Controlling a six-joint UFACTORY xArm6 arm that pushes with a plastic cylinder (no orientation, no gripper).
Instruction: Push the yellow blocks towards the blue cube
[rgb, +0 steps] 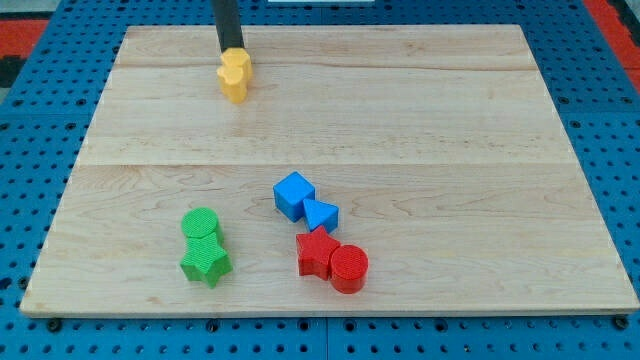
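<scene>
- Wooden board (400, 120) on a blue pegboard surface (30, 180); no jaws exist on this arm, which ends in a plain rod.
- Green cylinder (201, 223), near the view's bottom left, touching a green star-like block (206, 262) just below it.
- My tip (232, 50), near the view's top, touching the upper edge of the yellow blocks.
- Yellow blocks (234, 77) (two pieces pressed together, exact shapes unclear), well apart from all other blocks.
- Blue cube (294, 194), low and centre, far below the yellow blocks.
- Blue triangle (321, 215), touching the cube's lower right.
- Red star-like block (317, 253), just below the triangle.
- Red cylinder (349, 268), against that block's right side.
</scene>
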